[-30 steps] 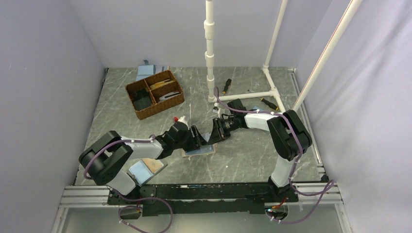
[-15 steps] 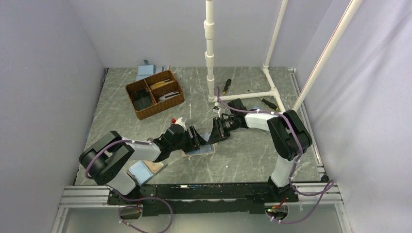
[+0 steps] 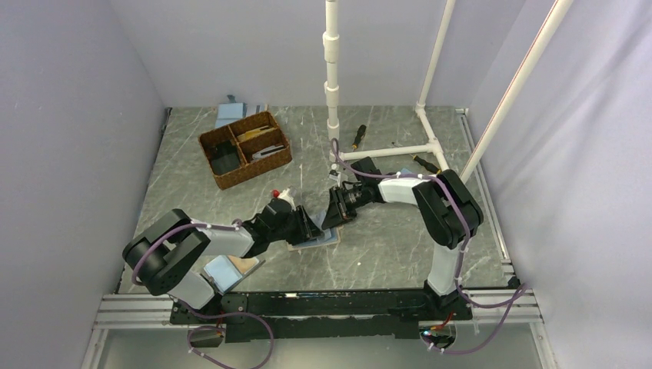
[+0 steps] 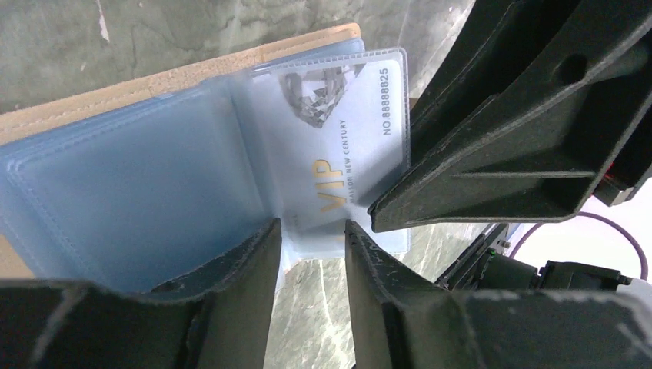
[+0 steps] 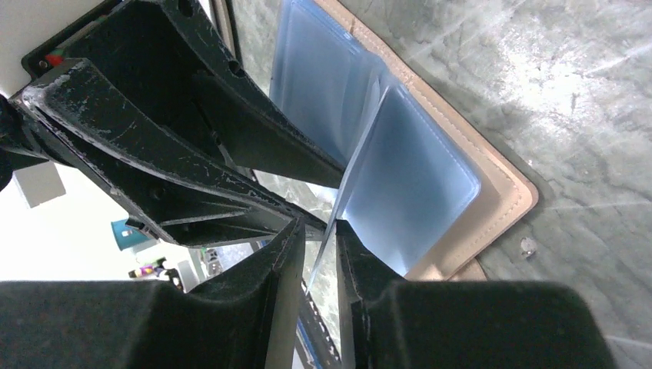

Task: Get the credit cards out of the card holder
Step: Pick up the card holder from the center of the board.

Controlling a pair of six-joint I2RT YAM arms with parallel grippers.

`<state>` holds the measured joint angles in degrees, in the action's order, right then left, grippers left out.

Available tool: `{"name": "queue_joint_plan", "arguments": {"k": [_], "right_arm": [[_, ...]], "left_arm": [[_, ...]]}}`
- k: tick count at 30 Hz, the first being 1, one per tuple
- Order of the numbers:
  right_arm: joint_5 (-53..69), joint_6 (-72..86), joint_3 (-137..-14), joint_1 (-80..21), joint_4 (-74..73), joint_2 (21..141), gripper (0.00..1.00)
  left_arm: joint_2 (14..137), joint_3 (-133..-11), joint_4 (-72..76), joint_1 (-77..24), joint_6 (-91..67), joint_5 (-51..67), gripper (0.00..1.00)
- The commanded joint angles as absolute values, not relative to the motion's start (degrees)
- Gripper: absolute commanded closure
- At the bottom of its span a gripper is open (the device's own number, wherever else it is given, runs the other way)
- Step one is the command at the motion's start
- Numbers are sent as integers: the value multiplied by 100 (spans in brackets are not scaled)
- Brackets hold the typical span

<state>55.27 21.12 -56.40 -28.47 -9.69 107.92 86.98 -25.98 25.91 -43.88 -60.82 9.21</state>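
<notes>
Light-blue card holder (image 4: 138, 184), tan-edged

Right end effector (image 5: 317, 234) pinching a raised clear sleeve (image 5: 361, 165), open card holder (image 5: 461, 207) on marbled table (image 5: 569, 100)

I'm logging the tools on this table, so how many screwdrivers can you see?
2. One screwdriver lies just right of the white pole's foot; the other screwdriver lies near the white pipe frame at the far right. More could be hidden behind the arms.

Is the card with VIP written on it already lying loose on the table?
No, the VIP card sits in a clear sleeve of the open card holder, between the two tools.
</notes>
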Motion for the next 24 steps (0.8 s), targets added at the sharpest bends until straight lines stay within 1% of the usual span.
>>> {"name": "queue_joint_plan", "arguments": {"k": [1, 3, 8, 12, 18, 22, 24], "right_arm": [[5326, 2171, -5836, -2881, -704, 10840, 75], [5252, 2184, -5857, -2870, -721, 10873, 75], [5185, 2466, -6052, -2745, -494, 11057, 75], [5286, 2580, -6308, -2743, -450, 11292, 77], [5478, 2604, -6308, -2778, -446, 11320, 85], [5621, 2605, -6311, -2822, -404, 11231, 86], [5682, 2604, -6318, -2857, -403, 11201, 86]], "left_arm": [[8633, -2668, 2309, -4413, -5959, 972, 58], [8618, -2663, 2303, -4403, -5928, 988, 57], [8528, -2619, 2387, -4390, -5742, 1133, 49], [8338, -2594, 2318, -4392, -5525, 1264, 39], [8210, -2671, 2155, -4387, -5373, 1276, 22], [8238, -2830, 1823, -4392, -5377, 1090, 15], [8265, -2902, 1630, -4392, -5391, 989, 13]]}}
